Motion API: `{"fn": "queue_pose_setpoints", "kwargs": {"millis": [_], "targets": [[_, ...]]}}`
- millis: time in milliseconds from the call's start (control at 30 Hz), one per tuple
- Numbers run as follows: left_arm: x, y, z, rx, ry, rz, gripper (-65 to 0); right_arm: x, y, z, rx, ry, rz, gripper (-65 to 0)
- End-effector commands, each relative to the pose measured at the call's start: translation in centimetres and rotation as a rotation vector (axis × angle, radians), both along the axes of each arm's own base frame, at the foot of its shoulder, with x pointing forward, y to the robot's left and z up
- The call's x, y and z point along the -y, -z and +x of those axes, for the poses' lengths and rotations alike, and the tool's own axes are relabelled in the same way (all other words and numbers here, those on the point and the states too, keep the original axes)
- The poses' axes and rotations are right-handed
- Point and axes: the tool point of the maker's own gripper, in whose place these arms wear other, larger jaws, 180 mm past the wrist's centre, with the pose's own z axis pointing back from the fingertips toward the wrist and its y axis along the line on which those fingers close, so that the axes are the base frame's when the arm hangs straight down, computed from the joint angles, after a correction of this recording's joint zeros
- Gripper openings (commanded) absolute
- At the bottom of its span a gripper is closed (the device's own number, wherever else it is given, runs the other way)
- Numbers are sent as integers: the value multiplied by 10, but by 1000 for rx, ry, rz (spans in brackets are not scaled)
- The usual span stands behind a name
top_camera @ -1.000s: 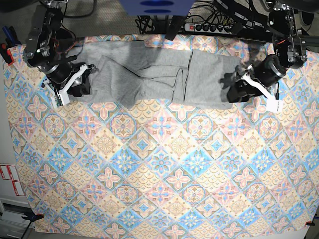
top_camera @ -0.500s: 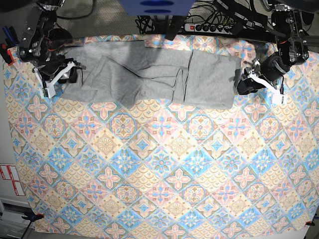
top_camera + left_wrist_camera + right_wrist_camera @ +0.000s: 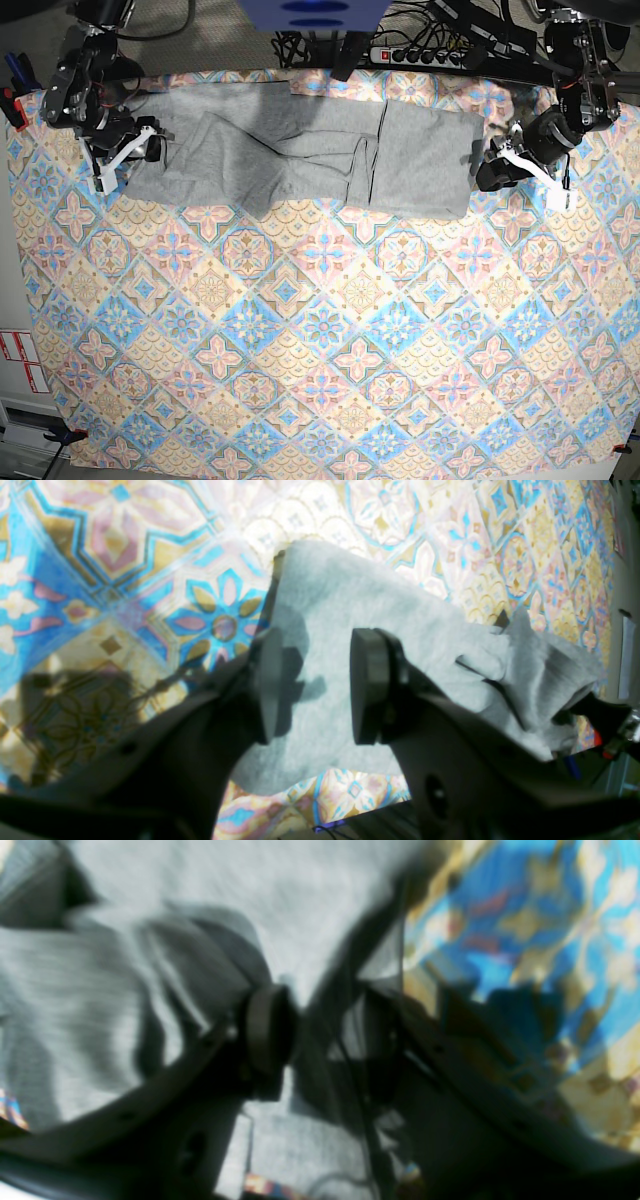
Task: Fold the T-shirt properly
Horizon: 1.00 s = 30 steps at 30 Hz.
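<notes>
Two hands flank the T-shirt, which lies spread and rumpled along the worktop's far edge, plain grey side up. At the shirt's end by the far right corner, the left hand stands with its jaws parted, fabric showing between them. At the end by the far left corner, the right hand straddles the cloth's edge, jaws apart, though that view is blurred.

Grey T-shirt spread sideways, rumpled, along far edge of patterned tablecloth. Right gripper at one end, left gripper just beside the other; fingers of both parted. Power strip beyond.
</notes>
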Motion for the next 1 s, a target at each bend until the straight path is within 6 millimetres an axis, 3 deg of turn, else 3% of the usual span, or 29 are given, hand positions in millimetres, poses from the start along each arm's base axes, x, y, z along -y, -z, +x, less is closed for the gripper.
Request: {"fn": "queue_pose_setpoints", "kwargs": {"millis": [0,100,400,667,967], "targets": [[-2,-10,7,39,6,5,-414,0,-5,10,31,-5,8,-360],[-2,-11,7,40,6,3,-414,-3,6,5,2,-1,26,-334],[-2,-11,7,40,6,3,-414,-4,20,-9,-55,13,47,-333],[-2,-11,7,40,6,3,-414,3,-2,6,16,-7,3,-334],[-2,-11,7,40,6,3,-414,4,2,2,-3,-17,2,-334]]}}
